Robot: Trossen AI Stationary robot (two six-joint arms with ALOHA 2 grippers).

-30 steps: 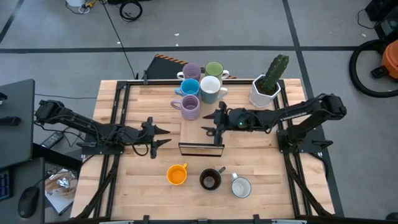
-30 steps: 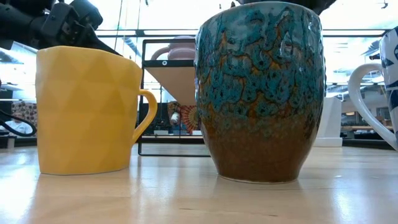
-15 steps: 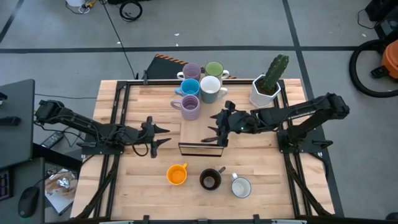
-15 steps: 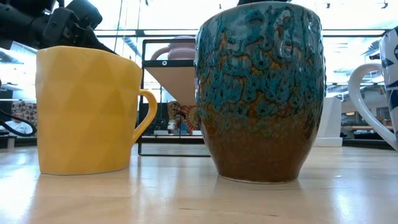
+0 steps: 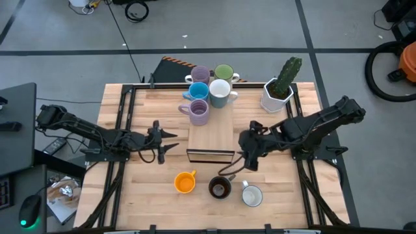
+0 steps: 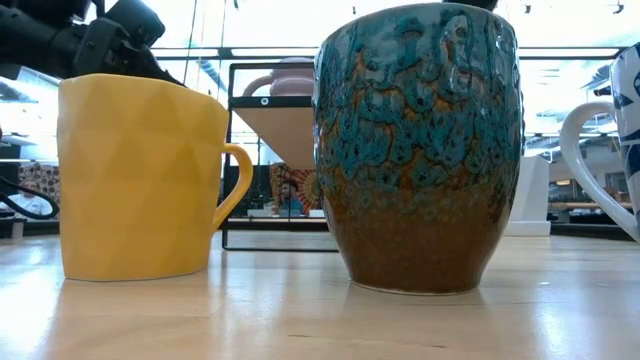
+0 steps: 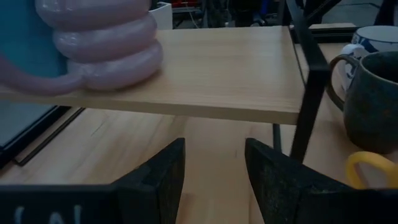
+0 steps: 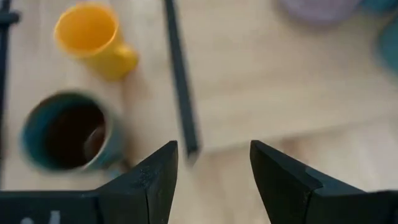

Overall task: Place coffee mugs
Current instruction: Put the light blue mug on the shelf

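Wooden table (image 5: 143,188), five mugs (image 5: 208,92) clustered, three mugs (image 5: 220,187) in front

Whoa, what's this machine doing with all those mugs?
It is sorting coffee mugs on a wooden table. Five mugs, including a lilac mug on a raised wooden shelf, cluster at the far side. An orange mug, a dark mug and a white mug wait near the front. The right gripper, jaws open and empty, moves toward the front mugs, likely next. The left gripper waits open beside the shelf.
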